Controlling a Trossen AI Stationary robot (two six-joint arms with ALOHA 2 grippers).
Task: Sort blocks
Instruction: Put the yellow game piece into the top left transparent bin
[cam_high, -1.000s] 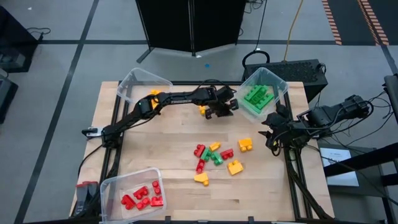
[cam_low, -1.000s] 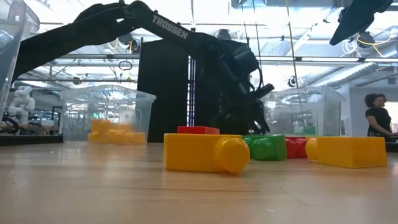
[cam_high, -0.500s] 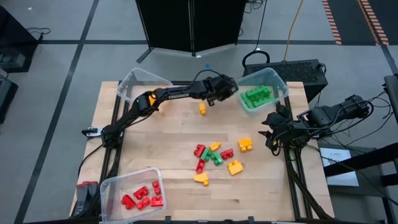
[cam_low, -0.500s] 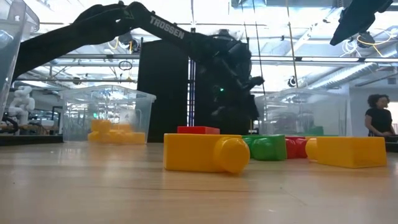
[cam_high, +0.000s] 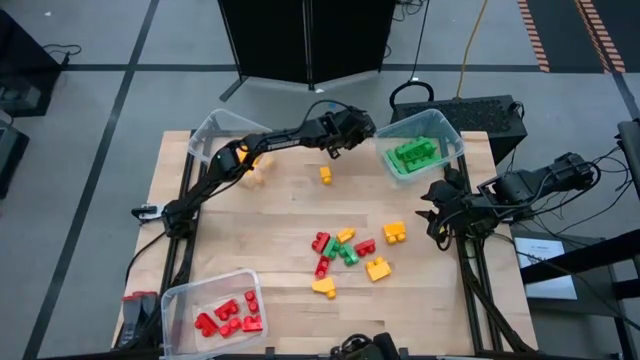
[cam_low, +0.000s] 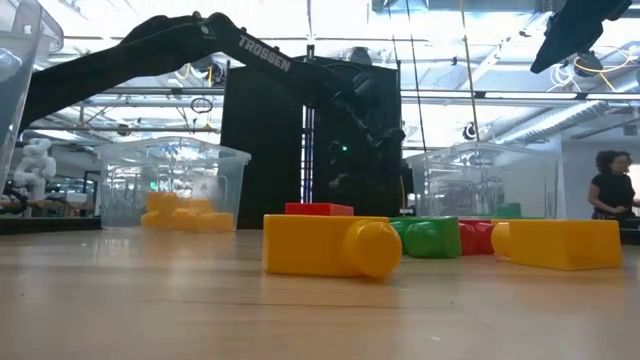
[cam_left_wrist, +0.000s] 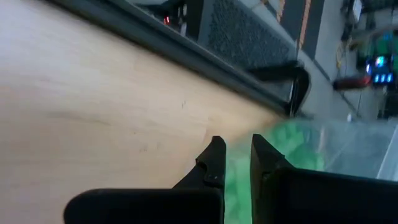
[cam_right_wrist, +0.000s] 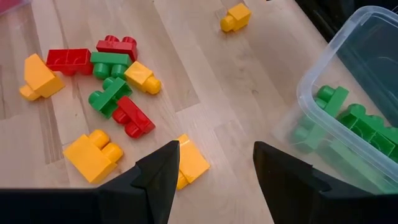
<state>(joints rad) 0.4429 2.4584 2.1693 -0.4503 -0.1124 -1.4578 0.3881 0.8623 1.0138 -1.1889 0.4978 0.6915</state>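
Red, yellow and green blocks lie loose at mid-table, also seen in the right wrist view. One small yellow block lies alone farther back. My left gripper is shut and holds nothing. It hovers near the far edge, just left of the clear bin of green blocks. My right gripper waits open at the table's right edge, with nothing between its fingers.
A clear bin with yellow blocks stands at the far left, partly under my left arm. A clear bin with red blocks stands at the near left. A black cabinet stands behind the table. A person stands in the room beyond.
My left gripper, still shut, has drawn back from the green bin's near-left side toward the far edge, rising a little and turning. The green bin has turned about on the table and now lies at a different angle.
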